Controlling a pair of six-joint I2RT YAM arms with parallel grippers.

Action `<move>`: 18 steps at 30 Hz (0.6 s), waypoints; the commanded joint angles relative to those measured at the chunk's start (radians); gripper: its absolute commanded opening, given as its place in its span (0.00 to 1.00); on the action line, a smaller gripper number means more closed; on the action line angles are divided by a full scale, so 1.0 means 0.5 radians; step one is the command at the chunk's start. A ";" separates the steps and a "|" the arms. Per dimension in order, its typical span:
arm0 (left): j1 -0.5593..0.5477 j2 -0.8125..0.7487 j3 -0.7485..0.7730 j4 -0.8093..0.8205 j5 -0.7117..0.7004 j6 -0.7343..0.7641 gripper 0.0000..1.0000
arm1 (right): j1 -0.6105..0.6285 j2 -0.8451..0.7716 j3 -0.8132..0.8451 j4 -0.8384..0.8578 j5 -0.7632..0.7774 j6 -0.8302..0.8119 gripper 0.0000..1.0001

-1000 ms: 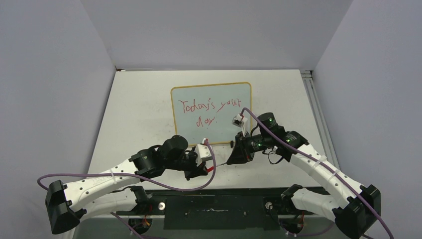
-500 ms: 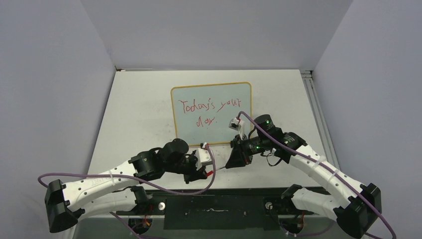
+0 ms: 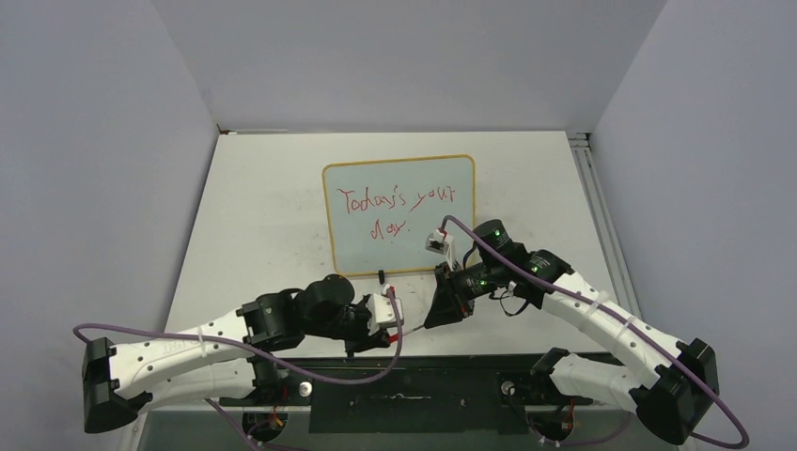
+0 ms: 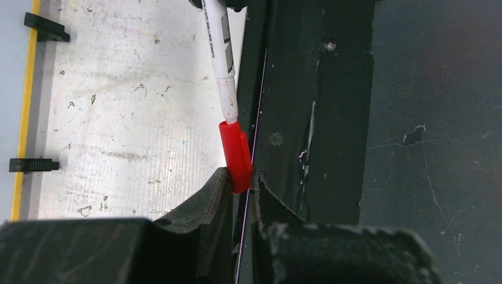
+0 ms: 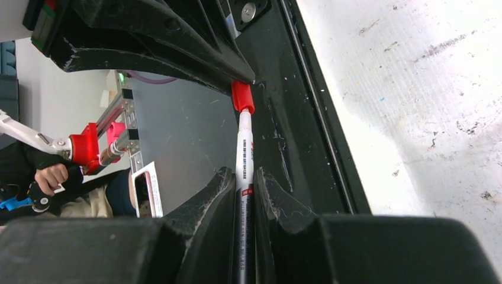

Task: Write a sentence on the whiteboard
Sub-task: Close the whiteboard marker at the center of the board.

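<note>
The whiteboard (image 3: 398, 214) lies flat mid-table, and the red sentence (image 3: 395, 202) on it runs in two lines. My left gripper (image 3: 391, 319) is shut on the red cap (image 4: 235, 155) near the table's front edge. My right gripper (image 3: 435, 313) is shut on the white marker (image 5: 243, 148) by its barrel. The marker's tip end sits in the cap (image 5: 243, 96), so the two grippers face each other along the marker (image 4: 220, 53). The left wrist view shows the board's yellow frame (image 4: 26, 89) and its two black clip feet (image 4: 46, 28).
The black base plate (image 3: 423, 385) runs along the near edge, under both grippers. A metal rail (image 3: 587, 178) lines the table's right side. Purple cables (image 3: 310, 374) loop off both wrists. A person's hand (image 5: 50, 177) shows beyond the table in the right wrist view.
Both grippers have moved toward the near edge, away from the whiteboard, with the marker and the cap still held between them.
</note>
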 commanded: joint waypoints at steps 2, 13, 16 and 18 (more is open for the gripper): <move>-0.014 -0.087 0.030 0.127 -0.056 0.021 0.00 | 0.029 -0.060 0.032 -0.010 -0.127 0.004 0.05; -0.063 -0.179 0.012 0.159 -0.070 0.028 0.00 | 0.031 -0.095 0.012 0.063 -0.223 0.058 0.05; -0.066 -0.203 0.008 0.169 -0.072 0.026 0.00 | 0.029 -0.091 0.006 0.151 -0.257 0.122 0.05; -0.067 -0.212 0.009 0.175 -0.080 0.028 0.00 | 0.033 -0.083 0.003 0.200 -0.287 0.150 0.05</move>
